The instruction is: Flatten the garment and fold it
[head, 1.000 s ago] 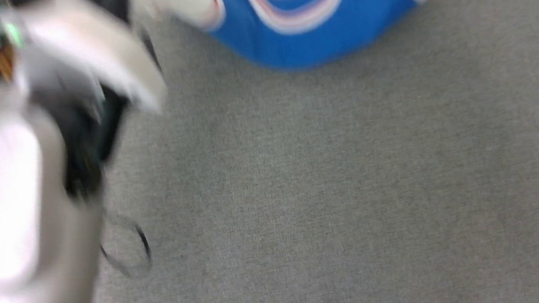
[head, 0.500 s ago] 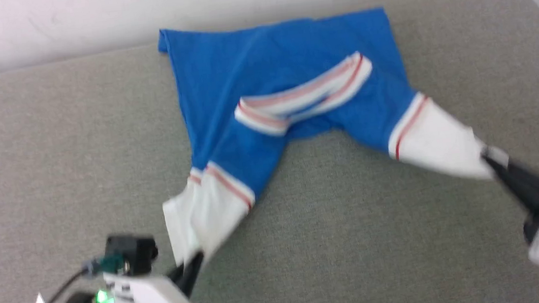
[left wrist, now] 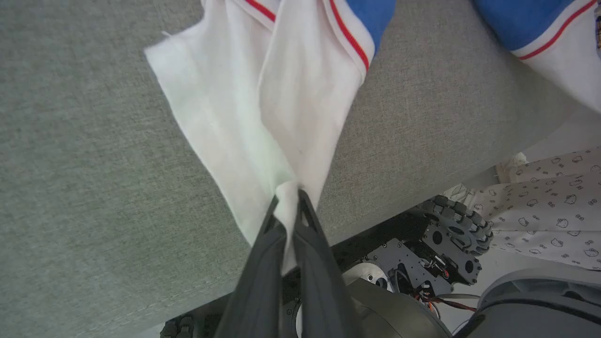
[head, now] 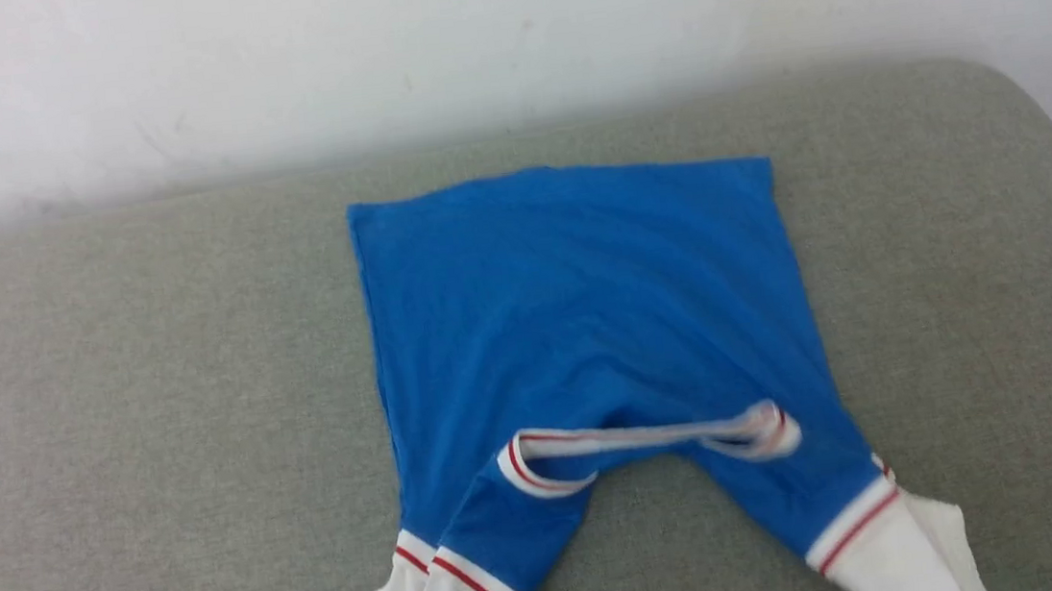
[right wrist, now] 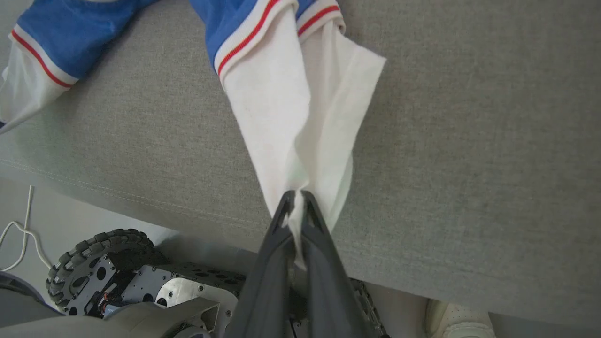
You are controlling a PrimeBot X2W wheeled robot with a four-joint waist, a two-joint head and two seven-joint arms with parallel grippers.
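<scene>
Blue shirt [head: 587, 328] spread on the grey table [head: 114, 422], plain side up.
The left hand [left wrist: 287, 199] clamps one white sleeve tip [left wrist: 263, 117], the right hand [right wrist: 296, 197] clamps the other sleeve [right wrist: 300, 117], near the table's front edge.

Left hand [left wrist: 287, 197]: fingers pressed together, pinching the garment [left wrist: 281, 94] at its near-left end. Right hand [right wrist: 296, 196]: fingers likewise pressed together, pinching the garment at its near-right end.
</scene>
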